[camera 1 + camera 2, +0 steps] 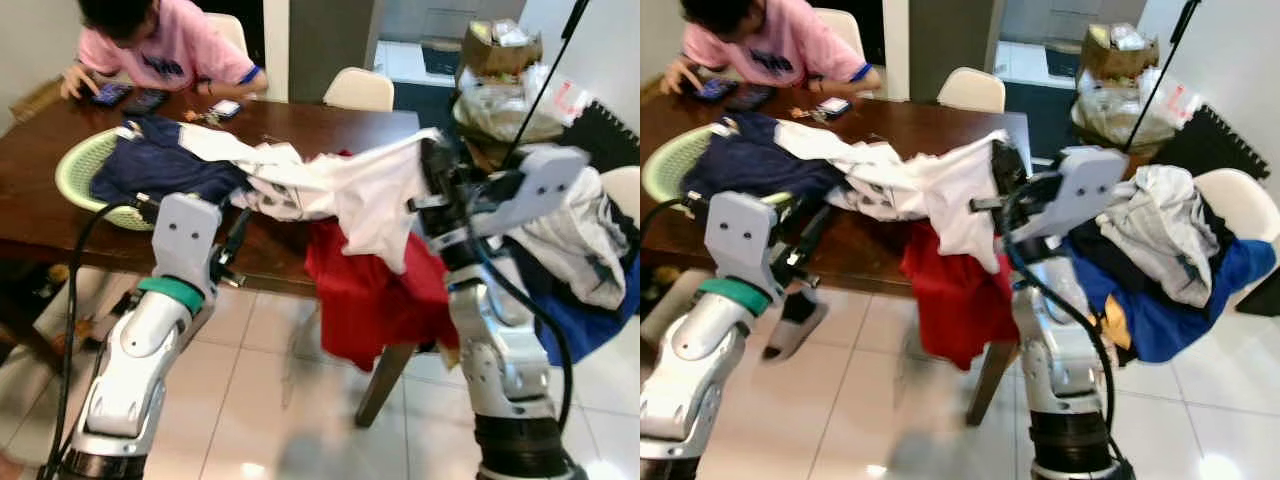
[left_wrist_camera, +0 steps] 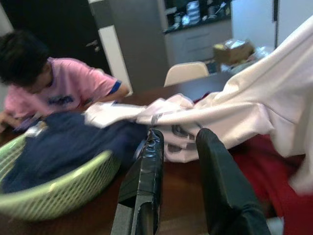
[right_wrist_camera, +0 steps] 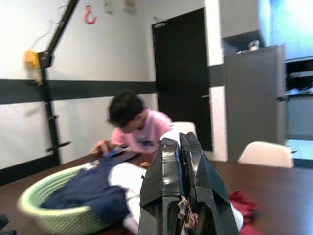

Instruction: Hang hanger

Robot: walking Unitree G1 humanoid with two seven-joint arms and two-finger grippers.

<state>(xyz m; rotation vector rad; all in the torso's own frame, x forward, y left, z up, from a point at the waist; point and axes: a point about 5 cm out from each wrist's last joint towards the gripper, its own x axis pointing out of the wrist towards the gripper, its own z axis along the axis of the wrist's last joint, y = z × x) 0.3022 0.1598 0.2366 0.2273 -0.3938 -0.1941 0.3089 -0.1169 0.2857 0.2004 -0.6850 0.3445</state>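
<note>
Silver arms, black cables, black fingers (image 2: 146, 186).

We see a dark wooden table (image 1: 330, 125) on a pale tiled floor (image 1: 260, 400), with cream chairs (image 1: 360, 88) behind it. A black door (image 3: 181, 73) stands in a white wall (image 3: 98, 44) crossed by a dark stripe, beside grey cabinets (image 3: 252, 93).

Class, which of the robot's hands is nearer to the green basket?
Left. The left hand sits at the table edge right beside the green basket; the right hand is across the table, holding up the white shirt.
</note>
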